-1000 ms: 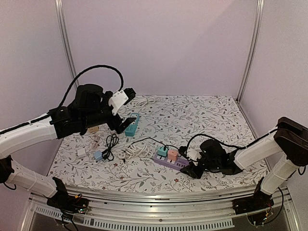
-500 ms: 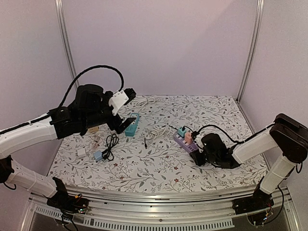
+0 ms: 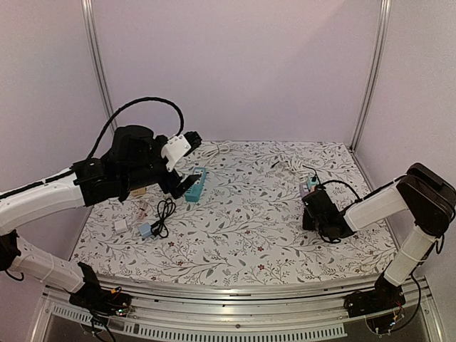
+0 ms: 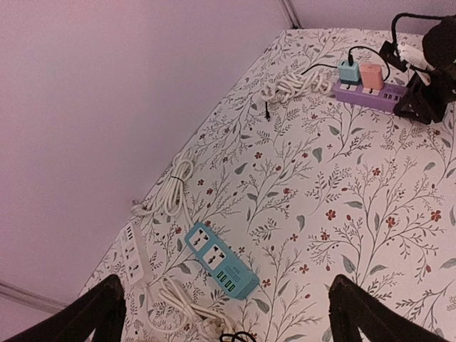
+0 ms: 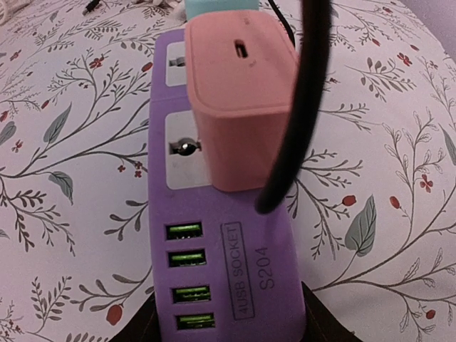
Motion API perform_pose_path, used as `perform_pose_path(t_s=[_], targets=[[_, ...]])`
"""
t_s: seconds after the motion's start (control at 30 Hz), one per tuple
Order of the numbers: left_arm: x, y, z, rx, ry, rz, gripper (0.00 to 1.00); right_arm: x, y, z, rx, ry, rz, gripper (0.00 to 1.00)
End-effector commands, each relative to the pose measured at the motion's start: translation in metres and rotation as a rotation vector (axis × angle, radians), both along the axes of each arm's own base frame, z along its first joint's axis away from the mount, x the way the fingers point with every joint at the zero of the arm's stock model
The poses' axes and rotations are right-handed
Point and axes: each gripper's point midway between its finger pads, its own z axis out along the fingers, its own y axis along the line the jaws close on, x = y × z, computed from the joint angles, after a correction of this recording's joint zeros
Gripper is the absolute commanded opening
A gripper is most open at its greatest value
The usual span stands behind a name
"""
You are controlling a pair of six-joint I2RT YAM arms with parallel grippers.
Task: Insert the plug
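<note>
A purple power strip [image 5: 221,235] lies on the floral table at the right, with a pink adapter [image 5: 242,100] and a teal adapter [image 5: 217,7] plugged into it. A black cable [image 5: 299,107] crosses over the pink adapter. My right gripper [image 5: 228,331] is shut on the USB end of the strip, and it shows at the right in the top view [image 3: 315,210]. The strip also shows in the left wrist view [image 4: 370,94]. My left gripper [image 3: 187,182] is open and empty, raised above a teal power strip [image 4: 221,269].
A white power strip [image 4: 133,253] and coiled white cables [image 4: 178,189] lie at the back left. A black cable [image 3: 165,210], a small white adapter [image 3: 121,225] and a blue adapter [image 3: 145,230] lie at the left. A white cable bundle [image 3: 288,165] trails behind the purple strip.
My right gripper has dragged the purple strip, with both adapters and its cables, from the front middle of the table to the right and farther back. The left arm has not moved.
</note>
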Motion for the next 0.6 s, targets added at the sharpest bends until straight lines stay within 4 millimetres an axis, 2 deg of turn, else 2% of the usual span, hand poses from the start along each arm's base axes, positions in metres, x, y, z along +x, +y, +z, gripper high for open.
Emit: perform_pose_path(t_s=[0.0,0.07,0.13,0.17,0.27,0.33,0.4,0.43,0.47,0.57], targets=[[-0.005,0.000,0.005,0.006,-0.013,-0.008,0.99,-0.003,-0.022,-0.007,-0.010,-0.013,-0.156,0.11],[-0.004,-0.001,0.002,0.013,-0.009,-0.003,1.00,-0.002,-0.023,-0.008,-0.005,-0.019,-0.180,0.13],[0.000,-0.001,-0.003,0.027,0.005,0.013,0.99,-0.001,-0.023,-0.008,-0.003,-0.021,-0.187,0.21],[0.002,0.000,-0.005,0.033,0.012,0.027,1.00,-0.001,-0.023,-0.009,-0.010,-0.015,-0.184,0.28],[0.016,0.005,-0.017,0.056,0.055,0.094,0.99,-0.002,-0.023,-0.010,-0.015,-0.001,-0.180,0.58],[0.032,0.011,-0.027,0.052,0.110,0.160,1.00,-0.003,-0.022,-0.007,-0.016,0.006,-0.170,0.71],[0.049,0.014,-0.044,0.049,0.184,0.225,0.99,-0.003,-0.018,0.000,-0.014,0.004,-0.146,0.79],[0.057,0.015,-0.054,0.048,0.226,0.255,1.00,-0.003,-0.016,0.004,-0.023,0.004,-0.132,0.85],[0.066,0.014,-0.066,0.041,0.273,0.285,1.00,-0.003,-0.013,0.009,-0.025,-0.003,-0.119,0.96],[0.097,0.018,-0.102,0.019,0.391,0.379,0.99,-0.007,-0.004,0.024,-0.046,-0.023,-0.084,0.99]])
